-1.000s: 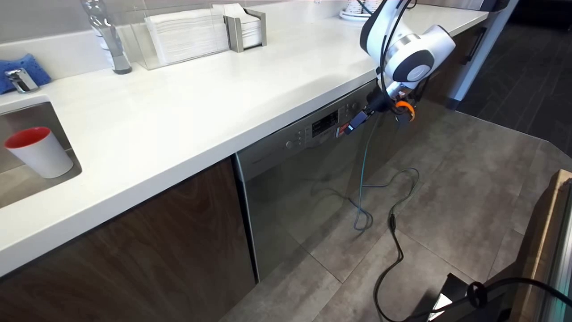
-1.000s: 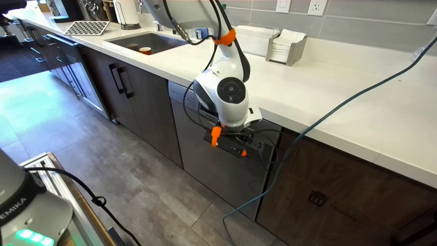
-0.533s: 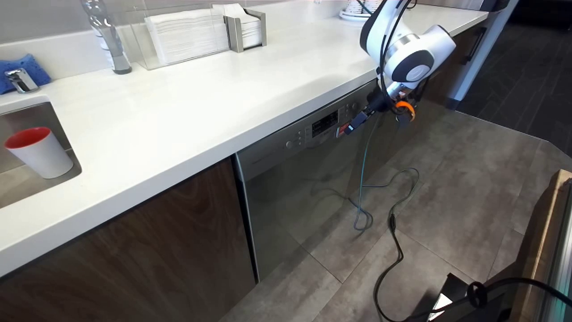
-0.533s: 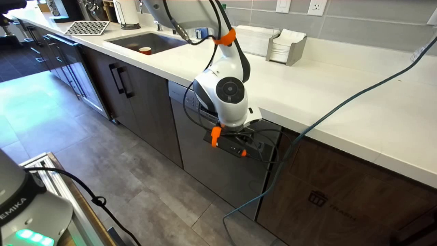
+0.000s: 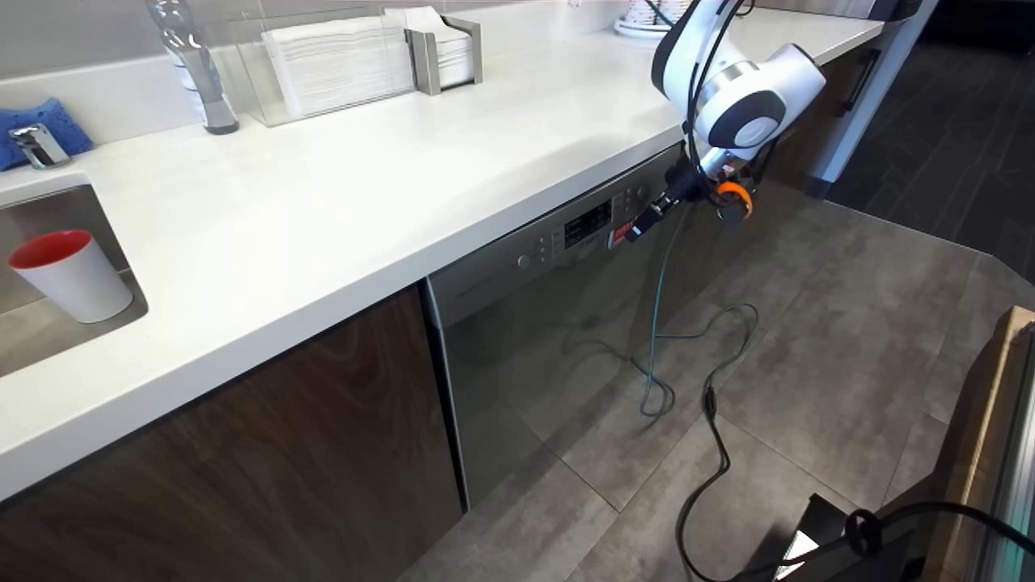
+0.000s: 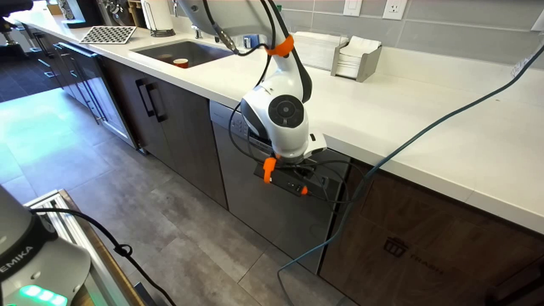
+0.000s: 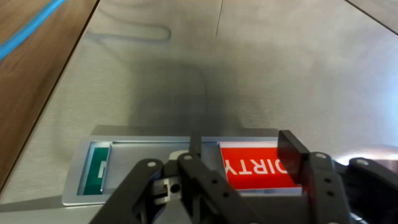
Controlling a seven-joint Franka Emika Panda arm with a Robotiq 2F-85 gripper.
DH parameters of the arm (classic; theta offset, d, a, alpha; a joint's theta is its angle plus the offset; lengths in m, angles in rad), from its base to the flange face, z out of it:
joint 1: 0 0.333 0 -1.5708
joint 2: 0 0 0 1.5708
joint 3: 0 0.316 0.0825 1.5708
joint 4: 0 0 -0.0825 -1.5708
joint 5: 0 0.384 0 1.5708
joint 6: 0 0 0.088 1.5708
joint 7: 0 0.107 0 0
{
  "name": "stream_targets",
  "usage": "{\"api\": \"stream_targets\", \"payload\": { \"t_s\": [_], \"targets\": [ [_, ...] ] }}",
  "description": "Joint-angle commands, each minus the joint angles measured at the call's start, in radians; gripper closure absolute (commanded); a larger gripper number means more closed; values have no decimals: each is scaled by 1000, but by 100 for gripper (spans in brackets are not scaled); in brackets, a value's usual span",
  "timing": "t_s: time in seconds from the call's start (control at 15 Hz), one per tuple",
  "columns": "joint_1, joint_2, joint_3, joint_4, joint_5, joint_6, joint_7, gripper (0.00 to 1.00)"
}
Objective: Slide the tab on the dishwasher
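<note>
The dishwasher's grey steel front (image 5: 534, 347) shows in both exterior views (image 6: 255, 204). A slide sign with a grey frame (image 7: 73, 177) sits on it in the wrist view. Its green part (image 7: 94, 174) shows as a strip at the left and its red DIRTY part (image 7: 255, 177) at the right. A small pale tab (image 7: 176, 154) on the grey slider is partly hidden by my left finger (image 7: 195, 144). My gripper (image 7: 239, 140) is open over the sign. The right finger (image 7: 290, 155) overlaps the red part's far edge. I cannot tell whether a finger touches the tab.
The white countertop edge (image 5: 323, 323) juts out above the dishwasher front. Dark wood cabinet doors (image 5: 267, 453) flank it. A blue cable (image 6: 408, 146) hangs beside the arm and also crosses the wrist view (image 7: 28, 29). A dark display (image 5: 588, 224) is beside the sign.
The arm has barely moved. In an exterior view the fingers look slimmer and darker than before, with a slight shift at the fingertips.
</note>
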Motion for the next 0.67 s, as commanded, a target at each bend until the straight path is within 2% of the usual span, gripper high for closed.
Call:
{"api": "stream_targets", "payload": {
  "t_s": [0.0, 0.27, 0.47, 0.6],
  "targets": [
    [9, 4, 7, 21, 42, 20, -41, 59],
    [8, -13, 5, 6, 44, 20, -54, 90],
    [5, -25, 4, -4, 47, 17, -73, 100],
    [4, -30, 4, -12, 47, 13, -83, 99]
  ]
}}
